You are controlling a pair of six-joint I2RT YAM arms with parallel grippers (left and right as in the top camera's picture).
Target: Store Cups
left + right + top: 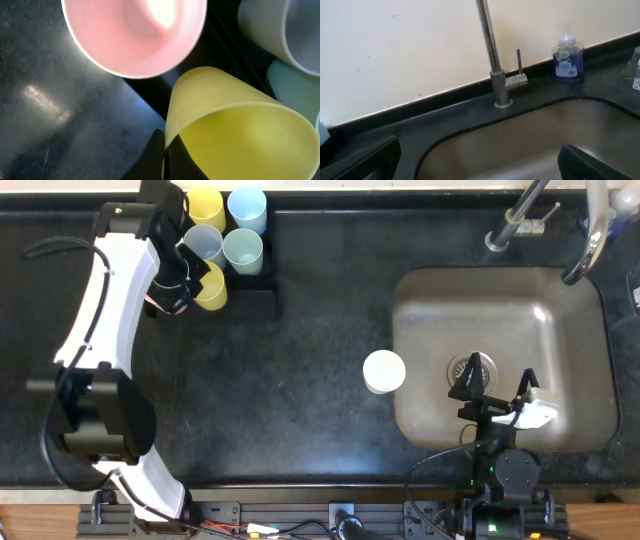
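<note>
Tho tilted, smooth yellow cup [235, 135]

The countertop [320, 410] looks like dark speckled stone, smooth with a dull sheen that catches soft glare. The sink [560, 310] is brushed stainless steel, satin rather than mirror-bright, while the faucet [490, 50] is polished metal. The yellow cup [235, 135] is smooth, slightly translucent plastic; the pink cup [135, 35] is glossy plastic inside, with a bright highlight. The white cup [384, 371] looks like opaque matt plastic. The tray [255, 305] is matt black. The soap bottle [567, 62] is clear plastic. The wall [395, 50] is matt cream paint, and the left arm [100, 300] wears a glossy white plastic shell.
</note>
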